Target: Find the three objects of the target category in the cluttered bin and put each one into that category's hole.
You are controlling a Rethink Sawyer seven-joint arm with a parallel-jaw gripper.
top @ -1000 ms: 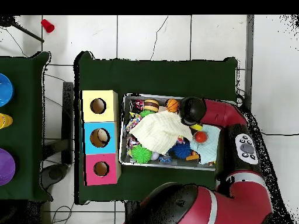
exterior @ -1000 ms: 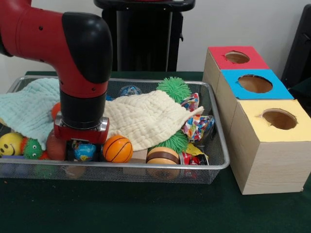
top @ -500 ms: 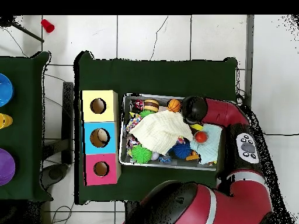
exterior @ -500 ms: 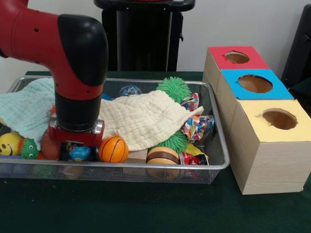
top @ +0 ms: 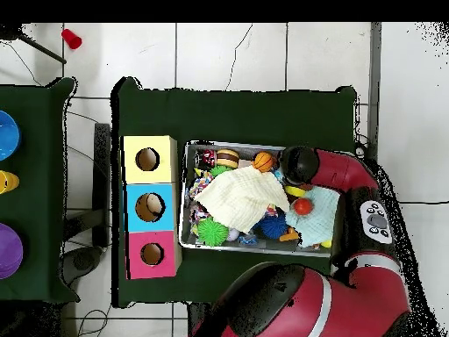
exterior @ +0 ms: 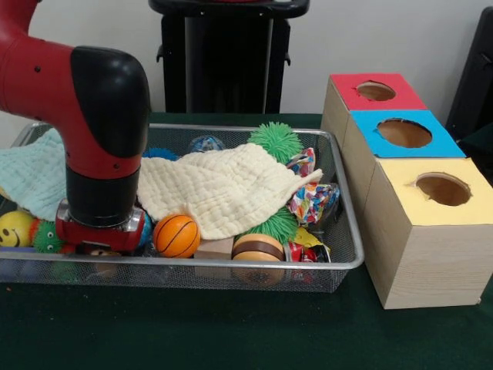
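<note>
Front view: three holed boxes point(exterior: 400, 139), one bin point(exterior: 339, 254).

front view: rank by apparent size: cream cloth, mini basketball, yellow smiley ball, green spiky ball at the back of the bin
1. cream cloth, by far the largest.
2. green spiky ball, though it sits farther from the camera.
3. mini basketball.
4. yellow smiley ball, unsure: it is partly cut off at the picture's edge and may match the basketball.
</note>
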